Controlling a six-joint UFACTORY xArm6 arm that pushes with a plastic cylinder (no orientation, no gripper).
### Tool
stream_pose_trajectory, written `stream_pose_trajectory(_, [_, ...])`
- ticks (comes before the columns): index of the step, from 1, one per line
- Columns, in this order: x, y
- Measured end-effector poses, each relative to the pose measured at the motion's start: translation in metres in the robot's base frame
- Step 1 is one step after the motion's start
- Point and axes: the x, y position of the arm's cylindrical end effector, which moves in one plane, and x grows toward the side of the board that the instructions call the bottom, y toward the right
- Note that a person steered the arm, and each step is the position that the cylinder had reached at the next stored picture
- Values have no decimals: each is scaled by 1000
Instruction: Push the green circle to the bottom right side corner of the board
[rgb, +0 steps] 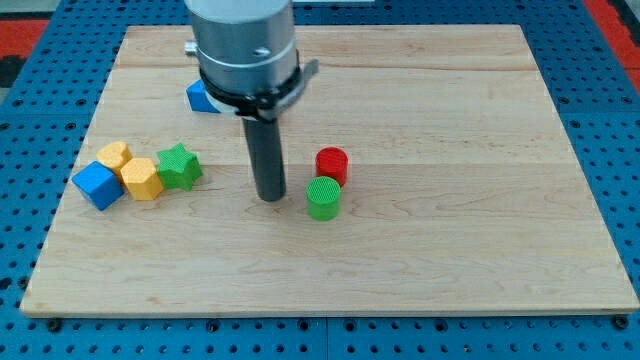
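Note:
The green circle (324, 197) stands near the middle of the wooden board (470, 230), just below a red circle (331, 164) that touches it. My tip (270, 197) rests on the board a short way to the left of the green circle, with a small gap between them. The rod hangs from the grey arm body (245, 50) at the view's top.
A green star (179, 166), a yellow block (142, 179), a second yellow block (114, 156) and a blue cube (97, 185) cluster at the left. Another blue block (203, 97) shows partly behind the arm body.

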Motion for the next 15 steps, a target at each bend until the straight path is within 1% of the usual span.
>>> stream_pose_trajectory(1, [6,120])
stream_pose_trajectory(2, [11,205])
stream_pose_trajectory(3, [25,183])
stream_pose_trajectory(4, [-14,176])
stream_pose_trajectory(5, [-65,258])
stream_pose_trajectory(6, [-27,279])
stream_pose_trajectory(7, [14,243])
stream_pose_trajectory(8, [15,243])
stream_pose_trajectory(9, [-10,235])
stream_pose_trajectory(10, [23,208])
stream_pose_trajectory(11, [47,241])
stream_pose_trajectory(12, [30,215])
stream_pose_trajectory(13, [34,153])
stream_pose_trajectory(14, [85,139])
stream_pose_trajectory(15, [90,199])
